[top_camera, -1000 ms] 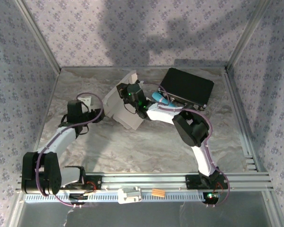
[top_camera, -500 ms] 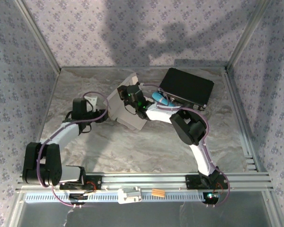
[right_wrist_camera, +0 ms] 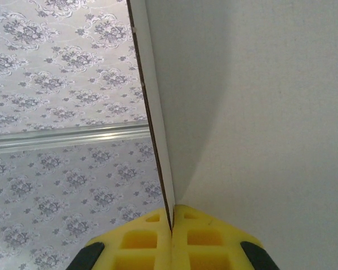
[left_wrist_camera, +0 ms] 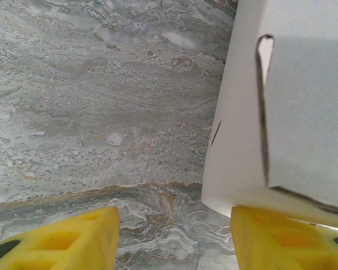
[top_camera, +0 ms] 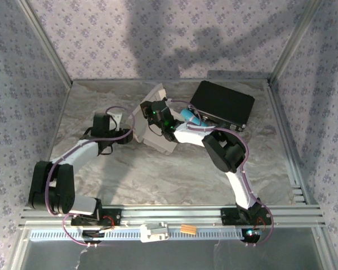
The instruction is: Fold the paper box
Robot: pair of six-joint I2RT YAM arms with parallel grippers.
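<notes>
The paper box [top_camera: 153, 127] is a white cardboard sheet with flaps, held tilted above the marble table at the back centre. My right gripper [top_camera: 155, 112] is shut on one thin panel edge; in the right wrist view the yellow fingertips [right_wrist_camera: 172, 225] pinch that panel of the paper box [right_wrist_camera: 259, 112]. My left gripper [top_camera: 130, 135] is at the box's left lower edge, open. In the left wrist view its yellow fingers [left_wrist_camera: 62, 242] stand wide apart over the table, and the right one touches the bottom edge of the paper box [left_wrist_camera: 287, 101], which shows a slot and a folded flap.
A black case [top_camera: 222, 105] lies at the back right, with a blue object [top_camera: 190, 116] beside it under the right arm. A small white piece is part of the left gripper. Patterned walls [top_camera: 22, 84] and aluminium rails [top_camera: 174, 215] enclose the table.
My left arm has swung right until its gripper reached the box's lower left edge. The right gripper has kept its hold, and the box has barely shifted.
</notes>
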